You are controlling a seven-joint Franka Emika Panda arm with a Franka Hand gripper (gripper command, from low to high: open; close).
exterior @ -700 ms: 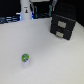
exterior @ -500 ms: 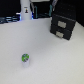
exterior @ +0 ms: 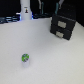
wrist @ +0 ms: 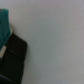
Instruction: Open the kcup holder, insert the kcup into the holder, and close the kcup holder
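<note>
The kcup holder (exterior: 63, 25) is a black box with two stacked front drawers, both shut, standing at the back on the exterior view's right. The kcup (exterior: 25, 58), a tiny white pod with a green and blue top, sits alone on the white table (exterior: 50, 60), well in front of the holder and toward the exterior view's left. I cannot make out the gripper's fingers in the exterior view. The blurred wrist view shows white surface, a black shape (wrist: 12, 56) and a teal patch (wrist: 4, 25); neither can be identified, and nothing shows between any fingers.
A white bottle-like object (exterior: 25, 10) stands at the back on the exterior view's left. Dark equipment (exterior: 47, 6) lines the far edge behind the table.
</note>
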